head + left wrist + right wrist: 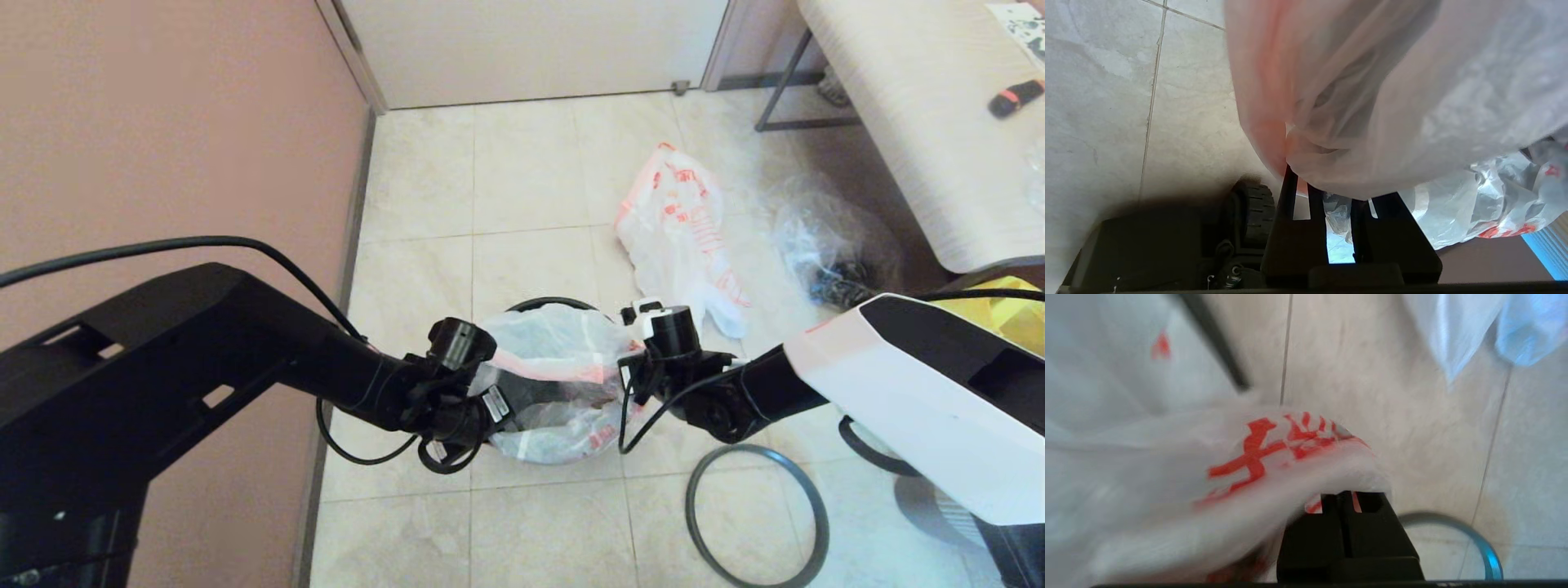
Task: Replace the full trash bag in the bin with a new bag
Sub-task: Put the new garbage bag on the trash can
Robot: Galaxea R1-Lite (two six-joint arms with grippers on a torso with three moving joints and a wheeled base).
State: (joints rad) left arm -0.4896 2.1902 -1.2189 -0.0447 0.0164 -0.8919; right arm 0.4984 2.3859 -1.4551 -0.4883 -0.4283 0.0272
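Observation:
The full trash bag [563, 343] sits in the black bin [551, 302], of which only the far rim shows. The bag is white with orange-red print, and dark trash shows through it. My left gripper [494, 404] is at the bag's left edge, shut on pink-tinted film that drapes over its fingertips [1337, 192]. At the bag's right edge my right gripper [629, 371] is shut on a printed fold [1349, 496]. The bag's top is stretched between the two. The new bag [682, 229] lies limp on the tiles behind the bin.
The dark grey hoop [691, 506] lies on the floor at the front right, below my right arm. A clear crinkled bag [833, 245] with dark items lies by a bench [914, 122] at the right. A pink wall [163, 122] runs along the left.

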